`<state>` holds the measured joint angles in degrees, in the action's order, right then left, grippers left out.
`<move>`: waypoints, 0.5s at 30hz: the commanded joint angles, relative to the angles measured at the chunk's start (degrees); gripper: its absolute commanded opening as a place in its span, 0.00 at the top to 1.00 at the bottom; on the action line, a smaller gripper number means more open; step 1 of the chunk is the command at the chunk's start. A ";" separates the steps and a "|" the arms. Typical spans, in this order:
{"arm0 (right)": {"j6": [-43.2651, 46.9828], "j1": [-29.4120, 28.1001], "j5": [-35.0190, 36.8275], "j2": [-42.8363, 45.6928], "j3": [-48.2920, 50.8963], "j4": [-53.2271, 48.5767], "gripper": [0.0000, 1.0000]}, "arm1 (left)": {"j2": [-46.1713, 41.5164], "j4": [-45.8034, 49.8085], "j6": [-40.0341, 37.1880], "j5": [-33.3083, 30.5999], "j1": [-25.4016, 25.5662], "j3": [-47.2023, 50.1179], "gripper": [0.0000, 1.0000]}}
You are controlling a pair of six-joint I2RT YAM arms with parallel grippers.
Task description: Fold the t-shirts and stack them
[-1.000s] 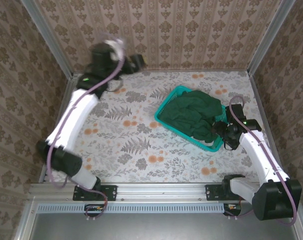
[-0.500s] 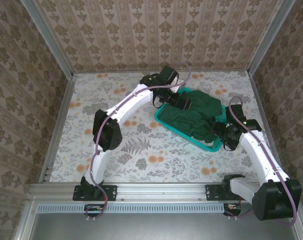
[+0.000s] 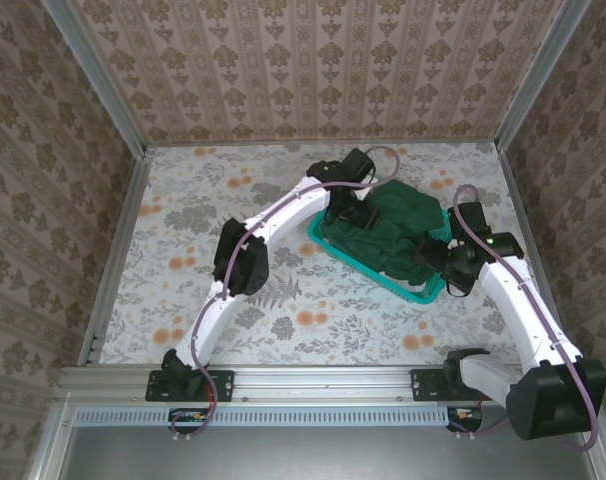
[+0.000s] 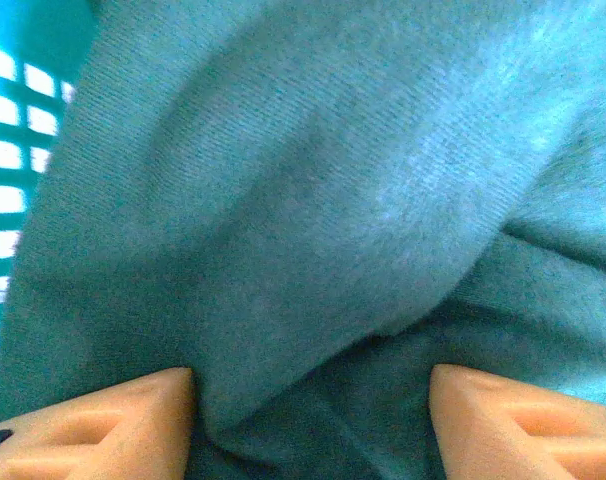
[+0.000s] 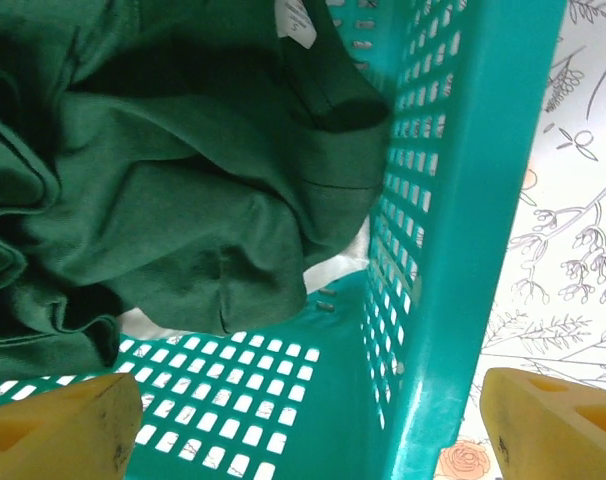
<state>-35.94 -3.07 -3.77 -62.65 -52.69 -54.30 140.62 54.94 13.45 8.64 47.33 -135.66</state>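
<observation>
White shells, black joints on left arm (image 3: 283,208) and right arm (image 3: 528,305), mauve cables looping alongside (green light, perhaps); left fingertips (image 4: 93,425) peach, right fingertips (image 5: 58,430) yellow.

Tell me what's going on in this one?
Dark green t-shirts lie bunched in a teal basket on the table. The left gripper is down in the pile, jaws open with a fold of cloth between them, not pinched. The right gripper is open at the basket's corner, one jaw inside the wall and one outside. Nothing is folded or stacked yet.
</observation>
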 commanded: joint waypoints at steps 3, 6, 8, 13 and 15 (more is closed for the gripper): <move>0.37 -0.36 1.31 -0.44 -0.75 -1.36 0.10 | -0.08 1.38 1.00 1.66 0.88 -2.95 0.42; 0.17 -0.36 1.06 -0.53 -0.59 -0.88 0.10 | -0.82 0.34 1.32 2.12 1.46 -2.85 0.77; 0.00 -0.37 0.86 -0.38 -0.31 -0.66 0.10 | -1.75 -0.40 1.22 2.35 1.62 -3.04 0.95; -0.48 -0.36 0.95 0.33 0.45 -0.18 0.10 | -6.82 -3.45 1.99 0.77 1.51 -5.42 1.00; -0.82 -0.36 0.87 0.43 0.66 0.20 0.10 | -9.52 -5.22 1.81 0.01 1.53 -6.96 1.00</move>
<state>-36.03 -3.07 -3.44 -62.85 -52.66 -54.13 139.28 53.43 14.76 9.43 48.62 -138.17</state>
